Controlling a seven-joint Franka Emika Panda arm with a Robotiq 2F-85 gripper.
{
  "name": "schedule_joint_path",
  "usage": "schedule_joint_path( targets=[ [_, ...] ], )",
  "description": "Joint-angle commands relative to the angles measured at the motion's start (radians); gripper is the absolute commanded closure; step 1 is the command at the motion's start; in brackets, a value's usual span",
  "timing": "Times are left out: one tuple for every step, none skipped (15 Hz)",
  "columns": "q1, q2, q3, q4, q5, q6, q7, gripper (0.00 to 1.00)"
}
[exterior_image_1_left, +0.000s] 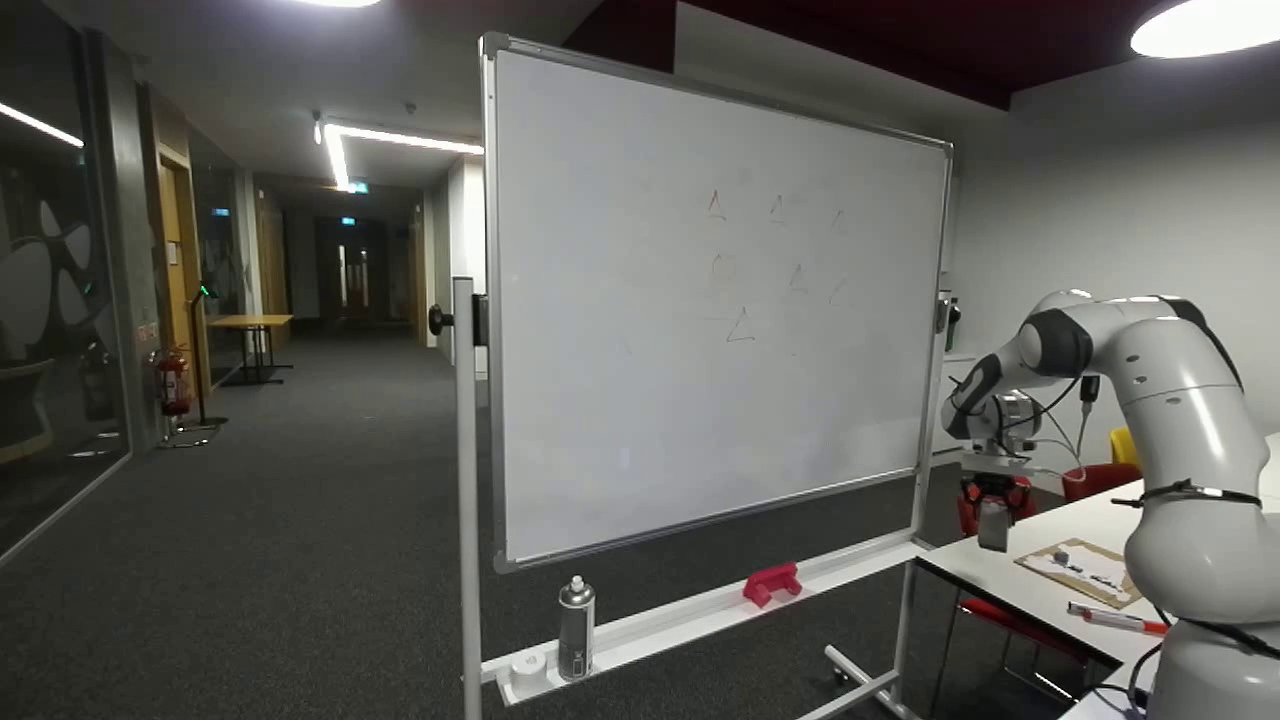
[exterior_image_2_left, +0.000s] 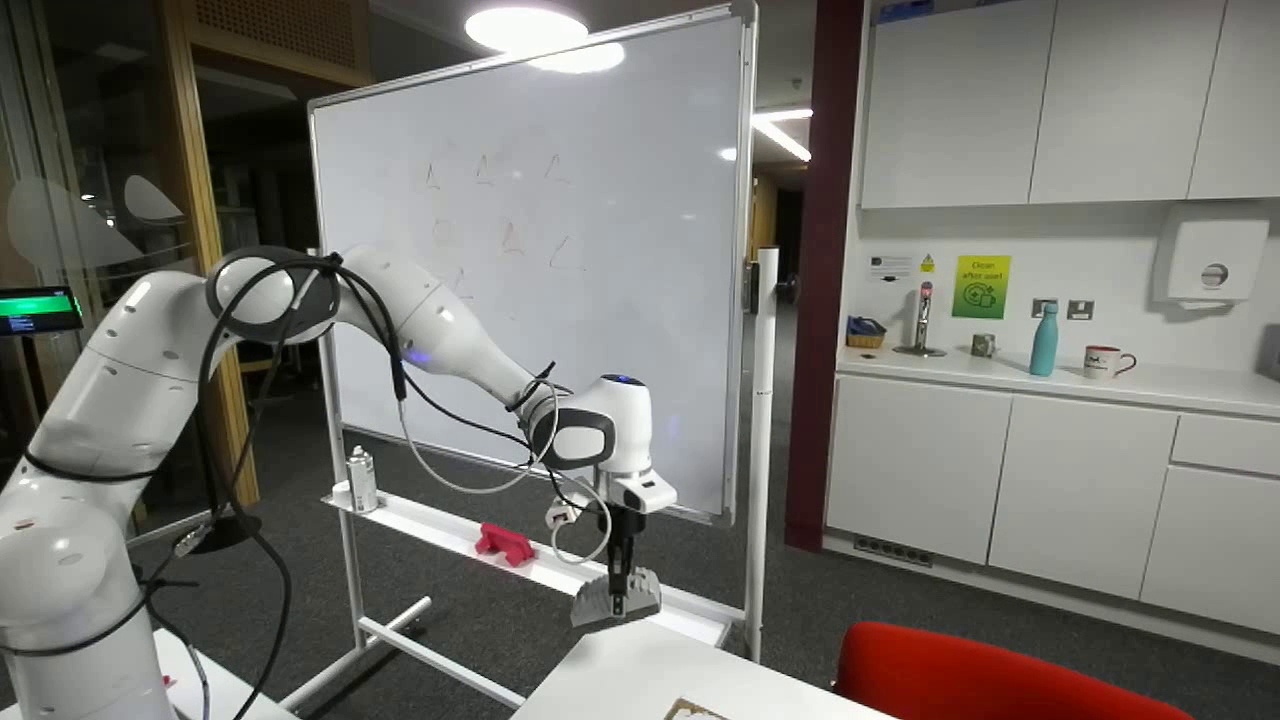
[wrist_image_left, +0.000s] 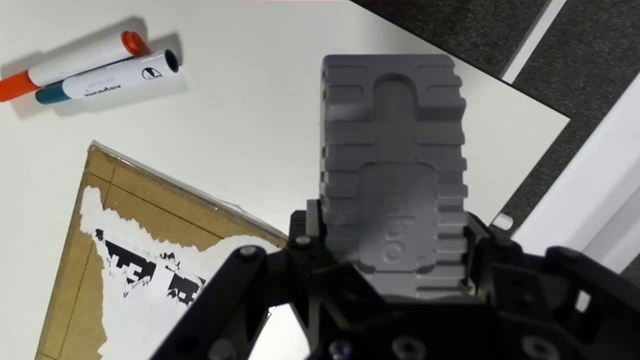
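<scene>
My gripper (wrist_image_left: 392, 230) is shut on a grey ridged block (wrist_image_left: 395, 125) with raised lettering, one finger pressed to each long side. The block juts out from between the fingers above the white table (wrist_image_left: 240, 100). In both exterior views the grey block (exterior_image_1_left: 994, 527) hangs under the wrist near the table's corner, apart from the whiteboard (exterior_image_1_left: 640, 430). Faint small triangle-like marks (exterior_image_1_left: 740, 327) in red and dark lines are on the board. An orange-capped marker (wrist_image_left: 80, 60) and a teal-capped marker (wrist_image_left: 120, 77) lie side by side on the table.
A cardboard sheet (wrist_image_left: 65, 300) with torn paper lies on the table. The board's lower tray (exterior_image_1_left: 670, 630) bears a spray can (exterior_image_1_left: 577, 630), a small white item (exterior_image_1_left: 528, 668) and a red holder (exterior_image_1_left: 772, 584). A red chair (exterior_image_2_left: 980, 670) stands by the table.
</scene>
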Motion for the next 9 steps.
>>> schedule_joint_path(
  targets=[
    [-0.024, 0.055, 0.016, 0.030, 0.013, 0.034, -0.049, 0.65],
    [-0.002, 0.047, 0.001, 0.015, 0.001, 0.018, -0.005, 0.40],
    [-0.002, 0.060, 0.002, 0.015, 0.001, 0.030, -0.008, 0.40],
    [-0.002, 0.067, 0.002, 0.017, 0.001, 0.033, -0.008, 0.40],
    [-0.002, 0.069, 0.002, 0.020, 0.001, 0.033, -0.009, 0.40],
    [-0.002, 0.069, 0.002, 0.022, 0.001, 0.033, -0.009, 0.65],
    [-0.009, 0.063, 0.010, 0.014, 0.016, 0.042, -0.015, 0.65],
    [-0.015, 0.073, 0.017, 0.019, 0.026, 0.041, -0.019, 0.65],
    [-0.019, 0.084, 0.021, 0.027, 0.033, 0.039, -0.020, 0.65]
  ],
)
